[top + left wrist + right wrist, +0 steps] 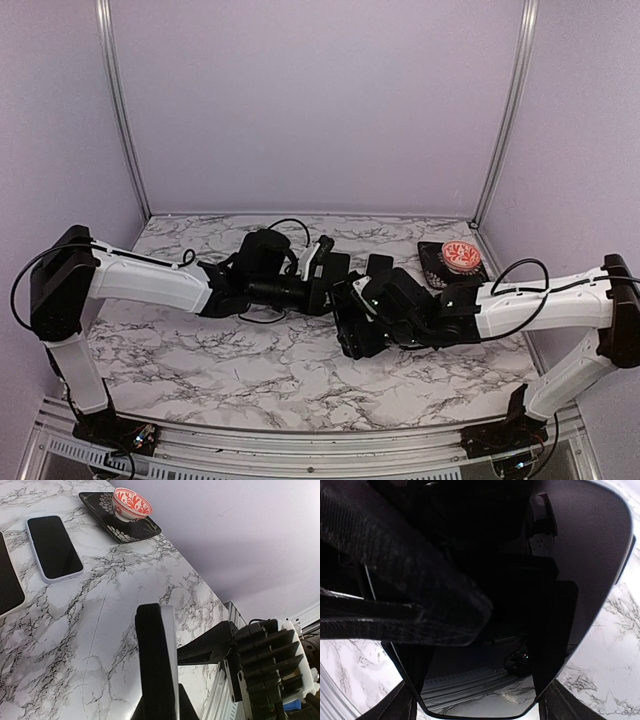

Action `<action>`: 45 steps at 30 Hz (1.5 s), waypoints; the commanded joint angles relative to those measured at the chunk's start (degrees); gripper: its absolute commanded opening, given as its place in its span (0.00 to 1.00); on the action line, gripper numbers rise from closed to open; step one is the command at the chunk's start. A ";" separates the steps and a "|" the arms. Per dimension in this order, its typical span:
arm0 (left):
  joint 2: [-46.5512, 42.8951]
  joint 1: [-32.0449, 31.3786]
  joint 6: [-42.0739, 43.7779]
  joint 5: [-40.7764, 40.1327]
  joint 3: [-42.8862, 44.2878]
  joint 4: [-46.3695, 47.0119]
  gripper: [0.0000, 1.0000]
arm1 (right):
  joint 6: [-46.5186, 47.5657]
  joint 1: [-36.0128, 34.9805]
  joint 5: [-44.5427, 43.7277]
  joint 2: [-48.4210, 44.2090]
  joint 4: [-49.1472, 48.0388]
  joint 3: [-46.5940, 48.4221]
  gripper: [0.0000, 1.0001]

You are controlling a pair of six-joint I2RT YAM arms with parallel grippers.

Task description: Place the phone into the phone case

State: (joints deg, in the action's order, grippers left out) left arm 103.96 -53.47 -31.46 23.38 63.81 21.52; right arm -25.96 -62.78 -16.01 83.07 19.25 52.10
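**A:** Nearest?
**B:** The phone (590, 570), dark glass filling the view, its long sides clamped in the right tool (482, 645), spread wide.
**A:** Its axis?
**B:** Crosswise to that tool's fingers, edge-on before the left tool (328, 270); that one pinches it too.

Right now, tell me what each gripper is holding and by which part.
The right gripper appears to clamp a dark glossy phone across its two opposite edges. The left gripper has its fingers together; they pinch the phone across its thickness.
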 commanded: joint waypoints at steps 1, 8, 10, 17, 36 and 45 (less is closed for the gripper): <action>-4.55 -1.39 9.28 -5.63 -2.45 -1.28 0.00 | 2.53 -0.39 -0.36 -7.87 -6.24 -1.49 0.87; -13.80 -6.02 27.48 -14.39 -3.09 -10.05 0.00 | 14.26 1.80 7.15 -24.23 -12.80 -9.46 0.99; -16.91 -7.62 31.94 -13.36 -3.47 -11.25 0.00 | 18.72 1.96 14.14 -29.38 -19.40 -13.32 0.99; -27.18 -13.38 42.13 -9.96 -5.51 -12.74 0.00 | 26.51 2.18 32.06 -37.27 -25.60 -12.50 0.99; -29.31 -18.26 46.51 -11.85 -2.66 -15.24 0.00 | 32.08 2.14 46.45 -28.87 -15.32 -4.99 0.75; -29.47 -18.31 46.33 -10.78 -2.76 -14.73 0.00 | 31.92 2.14 46.11 -26.12 -15.76 -4.45 0.39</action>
State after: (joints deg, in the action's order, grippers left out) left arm 76.86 -71.75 14.57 12.01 59.18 3.11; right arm 5.91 -60.73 29.36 56.38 2.68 46.44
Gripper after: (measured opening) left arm 0.072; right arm 0.342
